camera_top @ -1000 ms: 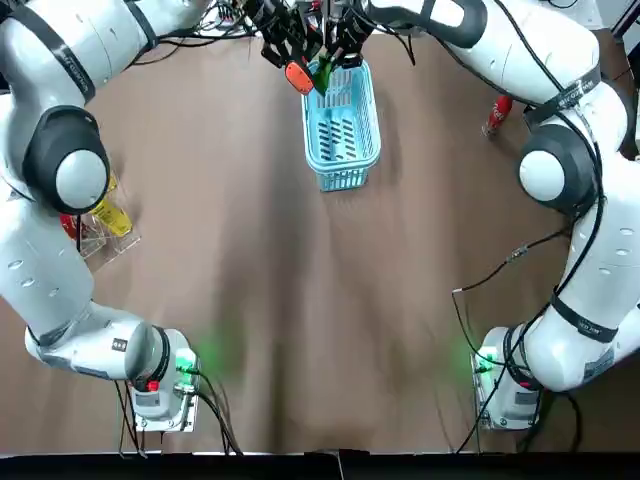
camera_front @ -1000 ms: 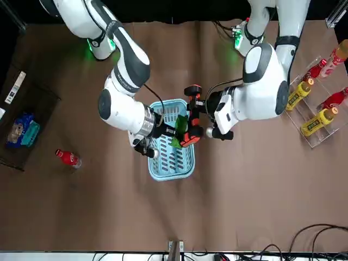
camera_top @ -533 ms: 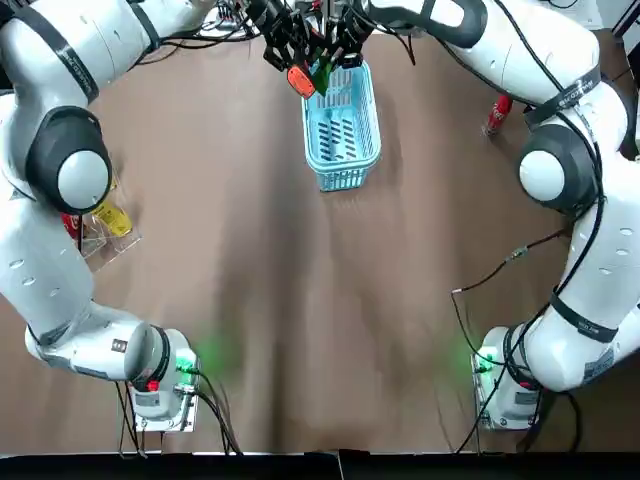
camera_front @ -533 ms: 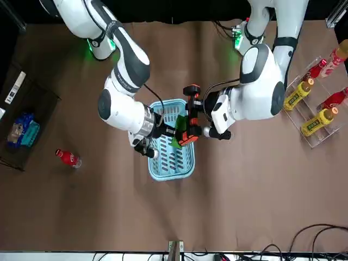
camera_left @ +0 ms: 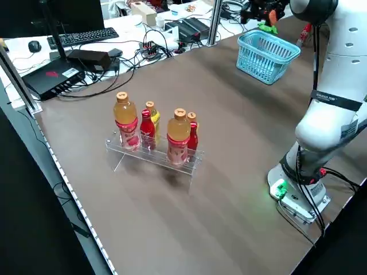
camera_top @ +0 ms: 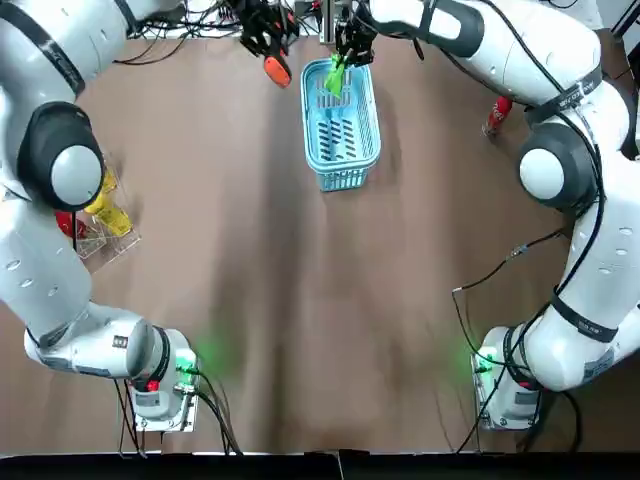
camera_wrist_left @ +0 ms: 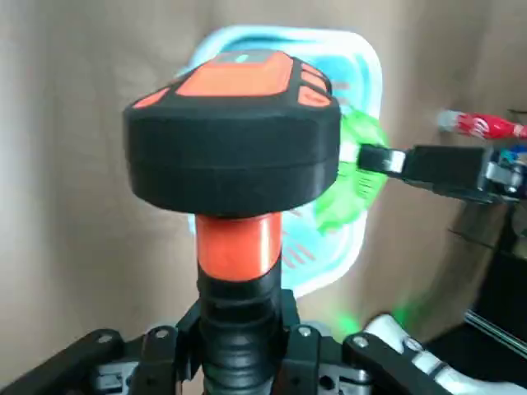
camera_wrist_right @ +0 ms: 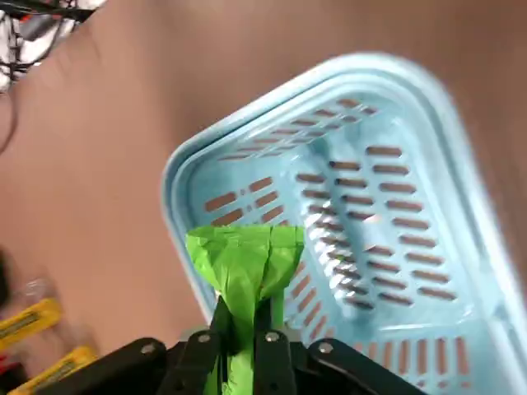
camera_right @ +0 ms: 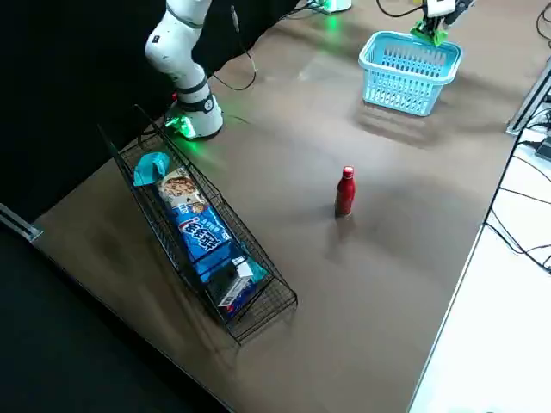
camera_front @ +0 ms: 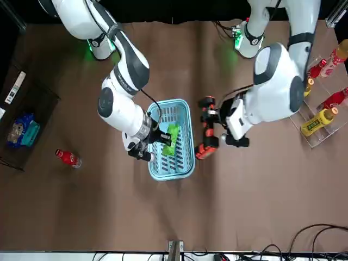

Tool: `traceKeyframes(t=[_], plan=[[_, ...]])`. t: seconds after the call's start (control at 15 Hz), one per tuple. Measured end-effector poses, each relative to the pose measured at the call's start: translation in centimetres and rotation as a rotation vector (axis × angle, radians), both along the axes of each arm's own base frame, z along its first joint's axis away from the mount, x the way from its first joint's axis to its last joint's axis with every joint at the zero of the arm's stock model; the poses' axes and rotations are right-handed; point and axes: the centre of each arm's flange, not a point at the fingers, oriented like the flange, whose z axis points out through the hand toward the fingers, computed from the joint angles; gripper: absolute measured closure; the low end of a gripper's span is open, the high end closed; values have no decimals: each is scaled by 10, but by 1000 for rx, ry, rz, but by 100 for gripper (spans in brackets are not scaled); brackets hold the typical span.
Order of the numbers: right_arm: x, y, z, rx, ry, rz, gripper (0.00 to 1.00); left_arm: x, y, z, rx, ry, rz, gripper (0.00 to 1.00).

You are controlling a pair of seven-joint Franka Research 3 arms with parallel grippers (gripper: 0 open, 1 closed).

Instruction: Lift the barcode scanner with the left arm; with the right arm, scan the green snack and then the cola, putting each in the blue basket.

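Above the blue basket (camera_top: 340,181), right gripper (camera_wrist_right: 240,339) clamping the green snack (camera_wrist_right: 244,263), left gripper (camera_wrist_left: 239,362) gripping the barcode scanner (camera_wrist_left: 233,156), now drawing away beside it.

Left gripper (camera_wrist_left: 239,333) jaws clamped; right gripper (camera_wrist_right: 243,341) jaws pinched; both aloft.

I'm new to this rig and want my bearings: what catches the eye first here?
The right hand holds the green snack over the blue basket. Beside it, the left hand holds the orange-and-black barcode scanner. A red cola bottle stands alone, off to the robot's right.
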Motion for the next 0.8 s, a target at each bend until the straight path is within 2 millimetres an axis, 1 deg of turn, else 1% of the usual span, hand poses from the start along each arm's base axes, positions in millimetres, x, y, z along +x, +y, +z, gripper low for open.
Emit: traceKeyframes(t=[0.13, 0.2, 0.4, 0.53, 0.67, 0.8], plan=[[-3, 0, -8, -60, -29, 40, 87, 3, 17, 8, 44, -26, 2, 65], [-5, 1, -15, -86, -41, 72, 87, 2, 20, 11, 61, -33, -2, 65], [-18, 7, -47, -136, -40, 174, 87, -1, 21, 9, 121, -45, -25, 65], [-26, 15, -71, -148, -13, 196, 87, -2, 23, 6, 149, -38, -41, 65], [-25, 19, -88, -143, -12, 177, 87, -2, 25, 3, 160, -36, -43, 65], [-15, 16, -98, -123, -29, 90, 87, 1, 33, 2, 165, -32, -36, 65]])
